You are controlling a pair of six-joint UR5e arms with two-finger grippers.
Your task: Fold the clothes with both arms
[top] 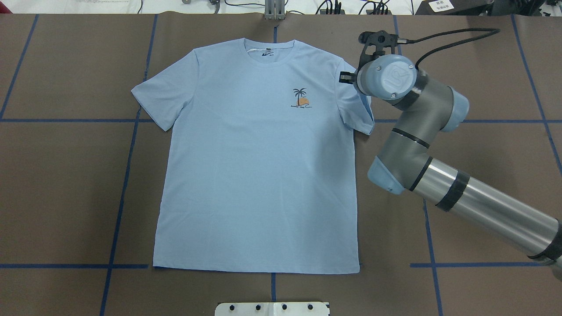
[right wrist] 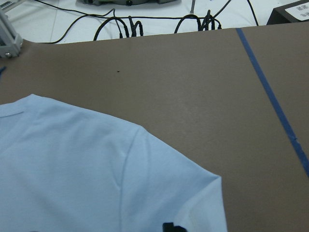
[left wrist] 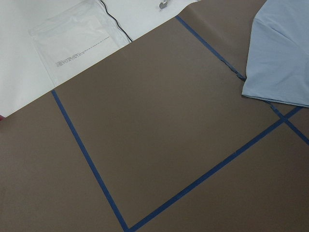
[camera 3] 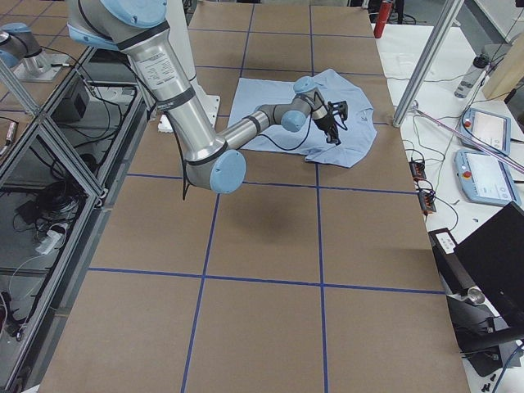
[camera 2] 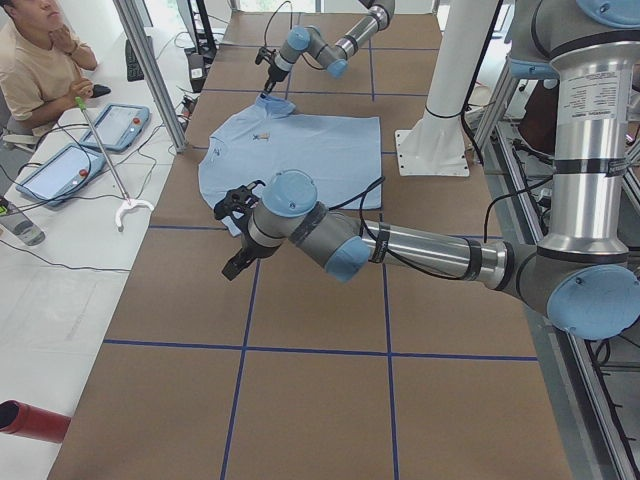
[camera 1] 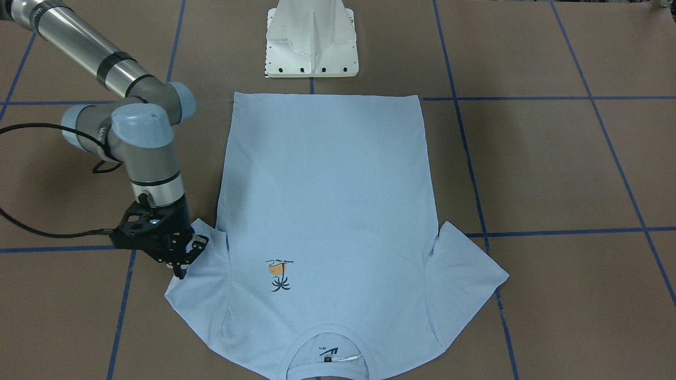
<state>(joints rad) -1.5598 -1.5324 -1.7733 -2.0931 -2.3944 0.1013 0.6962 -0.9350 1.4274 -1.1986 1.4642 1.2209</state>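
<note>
Lying flat: T-shirt (camera 1: 327,184), R hand (camera 1: 190,258) at its sleeve edge.

Joint cap (top: 392,78): embossed "UR" mark, on the right arm (top: 439,184).
Chest print (top: 301,97): a script line under the palm on the T-shirt (top: 259,175), too small to read.
Collar label (top: 266,54): dark logo, characters illegible.
Far-right card (top: 441,5): dark characters, illegible.
Plastic bag (left wrist: 72,38): printed lines, illegible.
</note>
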